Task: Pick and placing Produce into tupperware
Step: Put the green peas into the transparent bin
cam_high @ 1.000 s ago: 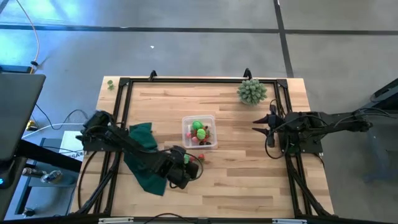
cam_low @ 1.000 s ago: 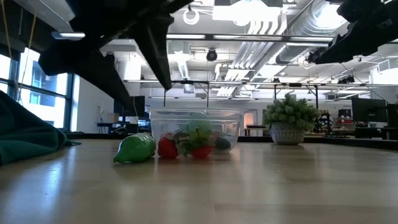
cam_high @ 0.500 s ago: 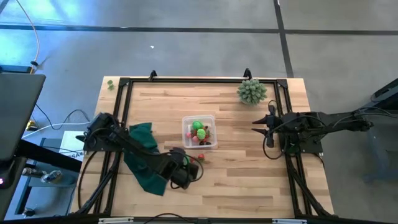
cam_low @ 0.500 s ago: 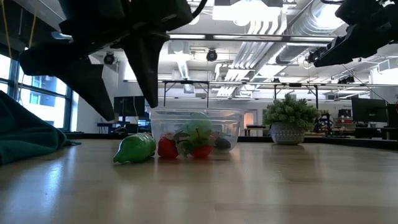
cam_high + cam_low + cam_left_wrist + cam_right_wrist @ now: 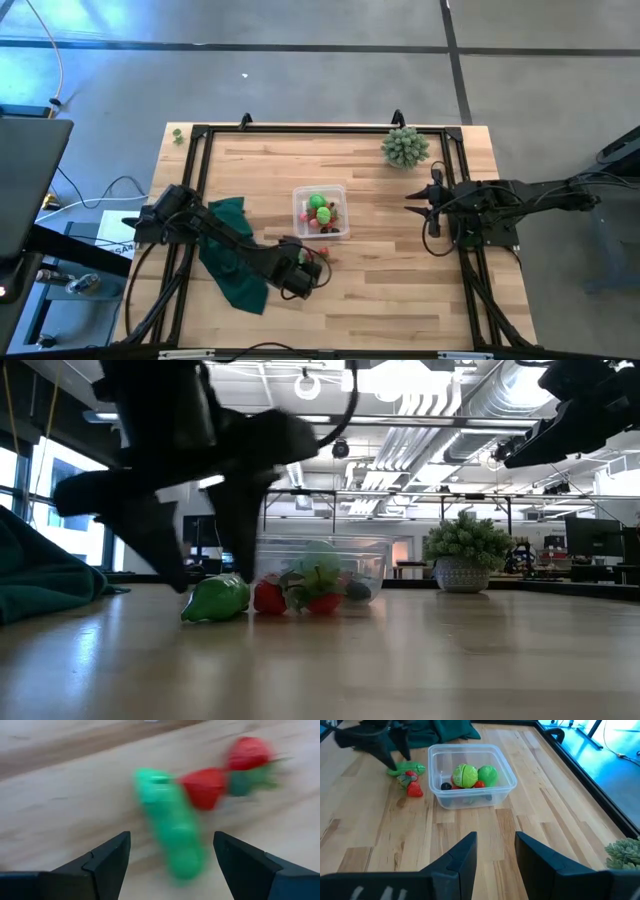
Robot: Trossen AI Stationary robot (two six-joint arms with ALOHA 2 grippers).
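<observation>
3 pieces of produce lie outside the tupperware; the green pod sits between my left gripper's spread fingers. It looks light, stiff and slick, so I'd pinch mid-length. Right gripper waits apart, fingers parted.

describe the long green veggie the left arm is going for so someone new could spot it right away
Find the clear tupperware mid-table. Just outside it, toward the green cloth, lie loose produce pieces under the open left gripper. It's the long bright-green pod; its neighbours are short and red.
</observation>
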